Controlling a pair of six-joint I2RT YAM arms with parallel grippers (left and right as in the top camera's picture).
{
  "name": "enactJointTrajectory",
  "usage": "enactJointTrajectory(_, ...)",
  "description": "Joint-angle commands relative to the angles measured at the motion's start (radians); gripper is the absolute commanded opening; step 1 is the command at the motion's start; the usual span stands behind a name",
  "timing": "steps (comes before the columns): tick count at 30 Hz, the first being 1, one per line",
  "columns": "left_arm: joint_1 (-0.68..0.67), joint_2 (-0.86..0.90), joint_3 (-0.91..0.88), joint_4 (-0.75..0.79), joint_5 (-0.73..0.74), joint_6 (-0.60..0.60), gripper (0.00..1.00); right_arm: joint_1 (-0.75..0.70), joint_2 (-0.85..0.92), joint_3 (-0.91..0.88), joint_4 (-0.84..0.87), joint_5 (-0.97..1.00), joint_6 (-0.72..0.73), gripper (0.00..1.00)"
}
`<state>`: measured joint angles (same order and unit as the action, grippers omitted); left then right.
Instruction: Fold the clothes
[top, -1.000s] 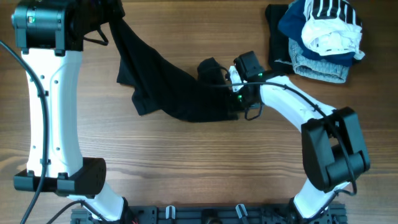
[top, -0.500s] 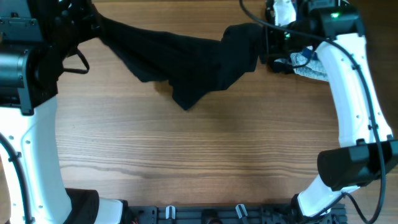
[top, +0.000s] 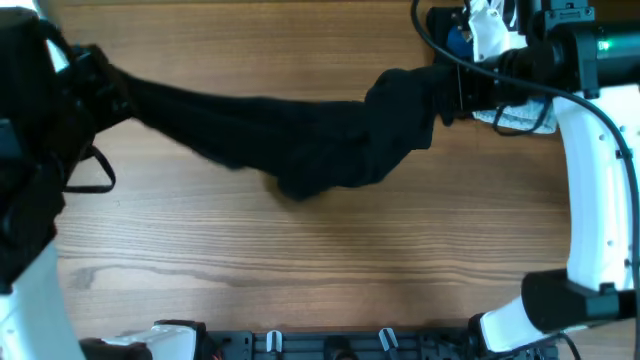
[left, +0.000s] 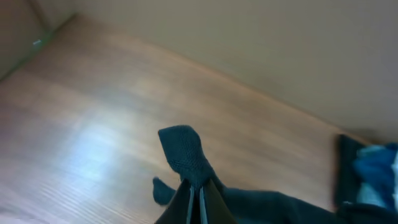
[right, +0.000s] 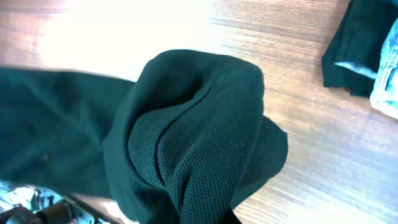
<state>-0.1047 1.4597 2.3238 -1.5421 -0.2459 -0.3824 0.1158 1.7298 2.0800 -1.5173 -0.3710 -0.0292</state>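
Note:
The clothes, a black T-shirt (top: 300, 140), hang stretched in a long band between my two grippers, sagging in a bunch near the middle above the table. At the left end my left gripper (top: 105, 85) is shut on a corner of the fabric; the left wrist view shows its jaws (left: 199, 196) pinched together with a tuft of cloth (left: 183, 149) sticking out past them. At the right end my right gripper (top: 445, 95) is shut on a thick bunched fold. In the right wrist view that fold (right: 193, 137) covers the jaws completely.
A pile of other garments, blue, grey and white (top: 505, 115), lies at the back right corner, partly under my right arm; it also shows as a pile (left: 367, 177) in the left wrist view and a pile (right: 367, 56) in the right. Wooden tabletop (top: 330, 260) lies below the shirt.
Both grippers have lifted and drawn apart: the right one swung from mid-table to the far right, the left one moved out left. The shirt went from a draped heap to a stretched band.

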Motion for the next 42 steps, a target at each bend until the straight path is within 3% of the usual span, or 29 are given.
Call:
enactJointTrajectory(1,-0.002,0.111,0.001,-0.030,-0.140,-0.049,0.04,-0.004,0.157,-0.015,0.053,0.024,-0.024,0.04)
enactJointTrajectory(10,-0.003,0.435,0.000,-0.034,-0.141,-0.071,0.04,-0.013,0.555,-0.015,0.320,0.011,-0.020,0.04)
enactJointTrajectory(11,-0.003,0.475,0.000,-0.034,-0.137,-0.072,0.04,-0.018,0.575,-0.015,0.359,0.000,-0.017,0.08)
enactJointTrajectory(12,-0.003,0.511,0.000,-0.034,-0.137,-0.072,0.04,-0.019,0.581,-0.015,0.381,-0.010,-0.016,0.17)
enactJointTrajectory(13,-0.003,0.538,0.000,-0.033,-0.137,-0.072,0.04,-0.020,0.581,-0.013,0.394,-0.013,-0.016,0.34)
enactJointTrajectory(16,-0.003,0.608,0.000,-0.018,-0.136,-0.072,0.04,-0.019,0.559,0.030,0.344,-0.032,-0.015,0.48)
enactJointTrajectory(21,0.007,0.621,0.000,0.015,-0.069,-0.082,0.04,0.039,0.455,0.033,0.101,-0.188,-0.080,0.47)
enactJointTrajectory(26,0.053,0.620,0.000,0.003,-0.026,-0.101,0.04,0.179,0.349,0.032,-0.004,-0.034,-0.039,0.56)
enactJointTrajectory(28,0.072,0.620,0.000,0.003,-0.010,-0.101,0.04,0.229,0.329,0.023,-0.029,0.076,0.032,0.64)
enactJointTrajectory(31,0.102,0.620,0.000,0.003,0.007,-0.100,0.04,0.295,0.310,-0.043,-0.040,0.090,0.041,0.64)
enactJointTrajectory(34,0.134,0.620,0.000,0.005,0.006,-0.097,0.04,0.378,0.306,-0.137,-0.004,0.123,0.067,0.66)
enactJointTrajectory(39,0.175,0.620,0.000,0.022,0.006,-0.097,0.04,0.581,0.306,-0.384,0.266,0.178,0.114,0.71)
enactJointTrajectory(42,0.180,0.620,0.000,0.035,0.006,-0.097,0.04,0.634,0.307,-0.488,0.395,0.245,0.133,0.85)
